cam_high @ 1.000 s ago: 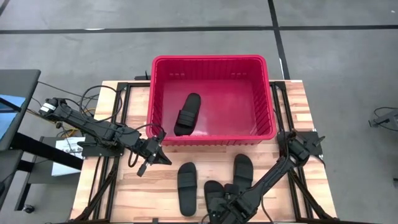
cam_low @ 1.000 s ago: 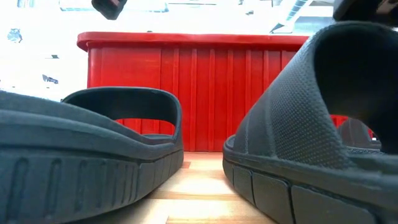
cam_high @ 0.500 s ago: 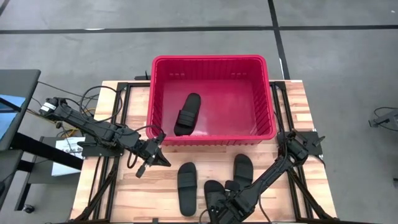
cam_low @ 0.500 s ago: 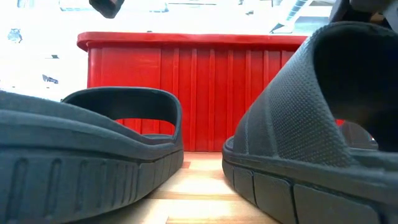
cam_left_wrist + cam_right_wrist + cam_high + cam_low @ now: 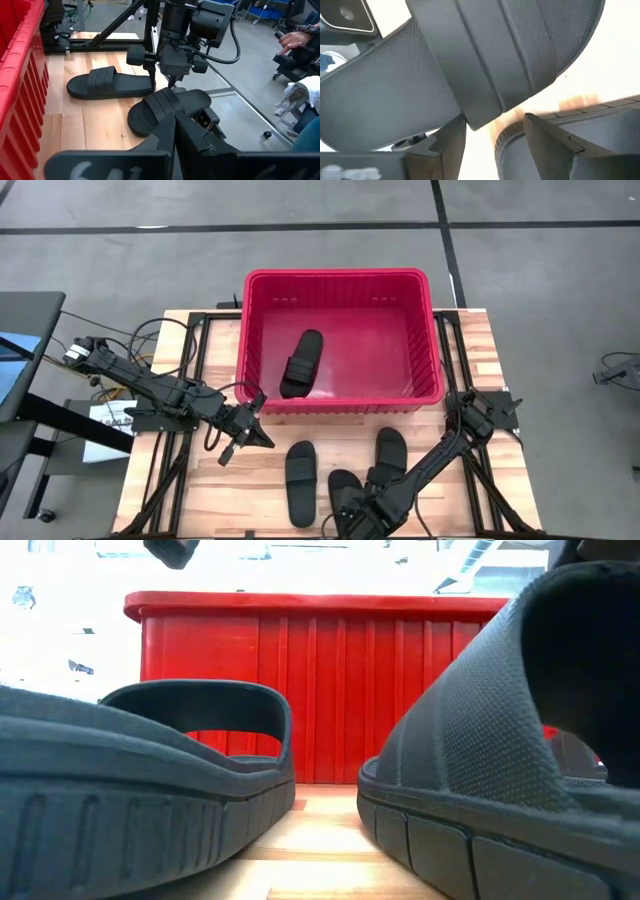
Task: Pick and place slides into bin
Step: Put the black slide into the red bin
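Since a second ago, our right gripper (image 5: 358, 515) has edged along the table's near edge, down on the middle slide (image 5: 345, 495); whether it grips, we cannot tell. Three slides (matte black, wide-strapped) lie unpicked. Left gripper (image 5: 243, 435) hovers, fingers together. One slide (image 5: 301, 364) rests in the bin (image 5: 336, 277).

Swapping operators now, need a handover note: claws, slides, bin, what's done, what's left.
Left claw: waiting above the table, off the front-left corner of the bin.
Right claw: open, down at the middle slide near the table's front edge.
Slides: one in the bin; the left slide and right slide lie on the table beside the middle one.
Done: one of four binned. Left: three, none visibly lifted.
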`<action>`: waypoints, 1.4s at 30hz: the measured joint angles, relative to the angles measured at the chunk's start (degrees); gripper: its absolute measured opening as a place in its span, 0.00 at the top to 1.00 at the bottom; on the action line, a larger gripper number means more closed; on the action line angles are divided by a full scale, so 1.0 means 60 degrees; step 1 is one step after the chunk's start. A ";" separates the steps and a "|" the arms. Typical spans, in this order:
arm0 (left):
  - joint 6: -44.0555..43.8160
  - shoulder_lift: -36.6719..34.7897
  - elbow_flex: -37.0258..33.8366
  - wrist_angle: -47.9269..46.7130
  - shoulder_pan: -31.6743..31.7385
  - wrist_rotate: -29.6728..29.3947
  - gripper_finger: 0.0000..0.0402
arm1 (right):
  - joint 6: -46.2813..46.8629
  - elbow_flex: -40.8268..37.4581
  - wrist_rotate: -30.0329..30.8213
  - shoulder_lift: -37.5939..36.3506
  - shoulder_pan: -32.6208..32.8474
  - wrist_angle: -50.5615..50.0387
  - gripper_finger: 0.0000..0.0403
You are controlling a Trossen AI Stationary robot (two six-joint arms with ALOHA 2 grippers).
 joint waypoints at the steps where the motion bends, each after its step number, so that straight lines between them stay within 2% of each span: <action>1: 0.0000 0.0000 0.0000 0.0000 0.0000 0.0000 1.00 | 0.0034 -0.0024 0.0004 -0.0003 0.0000 -0.0001 0.52; 19: 0.0000 -0.0004 0.0000 -0.0007 0.0000 0.0000 1.00 | -0.0511 -0.0055 0.1160 0.0129 -0.0307 0.0638 0.62; 22: 0.0000 -0.0002 0.0000 -0.0011 0.0000 -0.0004 1.00 | -0.0475 -0.0033 0.1206 0.0346 -0.0350 0.0745 0.72; 25: -0.0006 -0.0004 0.0000 -0.0097 0.0000 0.0006 1.00 | -0.0345 -0.0021 0.0806 0.0836 -0.0522 0.1208 0.91; 27: -0.0025 -0.0004 0.0000 -0.0114 0.0000 0.0011 1.00 | -0.0162 -0.0010 0.0636 0.1110 -0.0576 0.1347 0.96; 32: -0.0073 -0.0004 0.0000 -0.0254 0.0004 0.0047 1.00 | 0.0544 -0.0011 0.0467 0.1256 -0.0562 0.1383 0.99; 42: -0.0060 -0.0004 0.0000 -0.0381 0.0004 0.0047 1.00 | 0.1542 -0.0087 0.1596 0.0308 -0.0116 0.0538 1.00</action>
